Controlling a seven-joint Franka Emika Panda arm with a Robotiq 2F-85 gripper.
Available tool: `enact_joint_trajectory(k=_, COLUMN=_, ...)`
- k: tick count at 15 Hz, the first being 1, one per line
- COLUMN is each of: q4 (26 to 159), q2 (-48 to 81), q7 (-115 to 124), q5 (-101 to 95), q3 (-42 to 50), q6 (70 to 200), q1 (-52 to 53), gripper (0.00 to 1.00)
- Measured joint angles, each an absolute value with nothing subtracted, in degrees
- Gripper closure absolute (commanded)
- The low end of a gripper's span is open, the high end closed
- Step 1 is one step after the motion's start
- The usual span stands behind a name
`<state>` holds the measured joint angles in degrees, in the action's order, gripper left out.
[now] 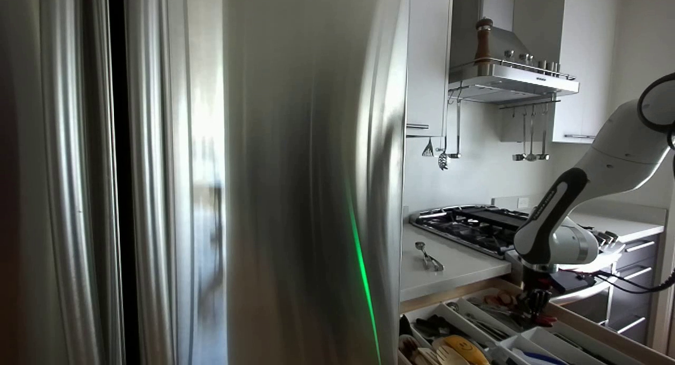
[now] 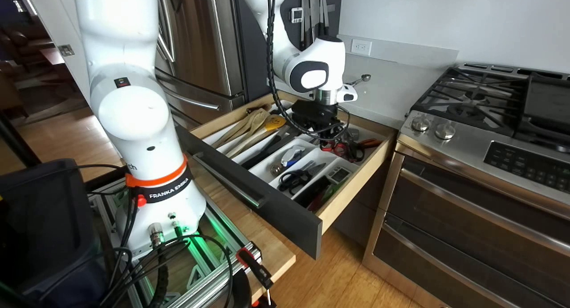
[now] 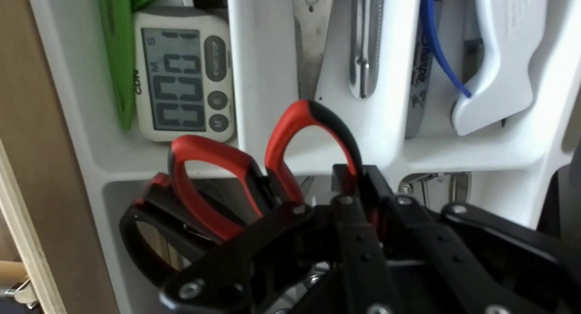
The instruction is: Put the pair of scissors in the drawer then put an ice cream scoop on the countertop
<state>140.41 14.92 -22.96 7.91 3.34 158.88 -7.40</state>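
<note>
The drawer is pulled open and holds white compartments of utensils; it also shows at the middle of an exterior view. My gripper is shut on one handle loop of the red-and-black scissors, low in the drawer by the white divider. The gripper also shows in both exterior views. The blades are hidden under the fingers; I cannot tell whether the scissors touch the drawer bottom. The metal ice cream scoop lies on the pale countertop, behind the drawer; its end shows beside the arm.
A black-and-red-handled tool lies beside the scissors. A white timer, green-handled item and white-handled tool fill neighbouring compartments. Wooden spoons lie on the far side. The gas hob and steel fridge flank the counter.
</note>
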Motion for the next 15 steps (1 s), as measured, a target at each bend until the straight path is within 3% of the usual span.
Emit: enact_joint_trajectory(k=15, q4=135.68, q2=20.16, q7=-14.48, q5=4.45, q3=2.32, q6=160.59, q1=-6.11, gripper=0.97)
